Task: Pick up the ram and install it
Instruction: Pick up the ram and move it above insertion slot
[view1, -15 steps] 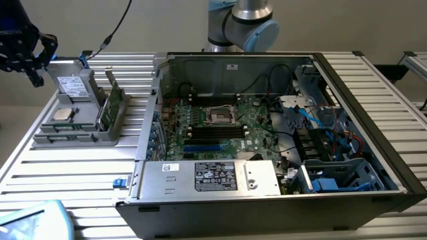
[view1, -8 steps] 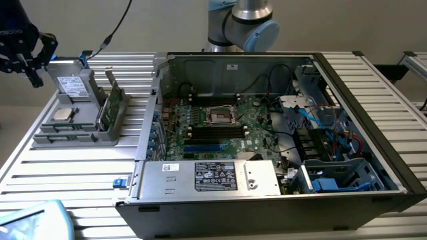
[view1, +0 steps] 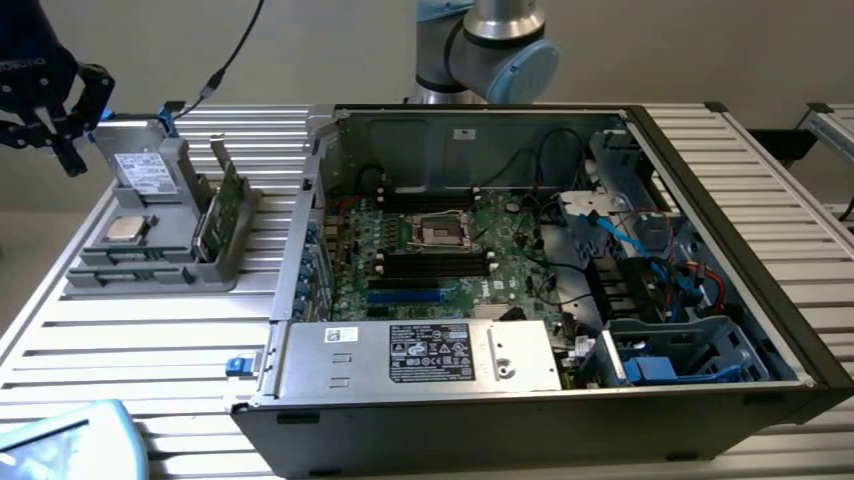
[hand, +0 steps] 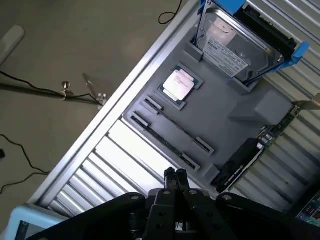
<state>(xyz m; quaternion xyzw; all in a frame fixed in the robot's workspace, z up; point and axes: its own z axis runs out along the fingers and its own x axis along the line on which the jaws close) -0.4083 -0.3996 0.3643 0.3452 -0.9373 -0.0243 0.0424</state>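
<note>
Ram (hand: 166, 139) in tray (hand: 220, 97), nr closed fingertips (hand: 170, 176) (untouched).

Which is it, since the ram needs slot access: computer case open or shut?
Open: the computer case has no side cover, leaving its motherboard exposed.

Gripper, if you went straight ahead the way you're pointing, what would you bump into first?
Probably the near edge of the gray parts tray, which the gripper hangs over. Depth is unclear, so it might hit the slatted table beside it instead.

Labels on power supply (view1: 430, 352) and hard drive (hand: 235, 45) are unreadable
</note>
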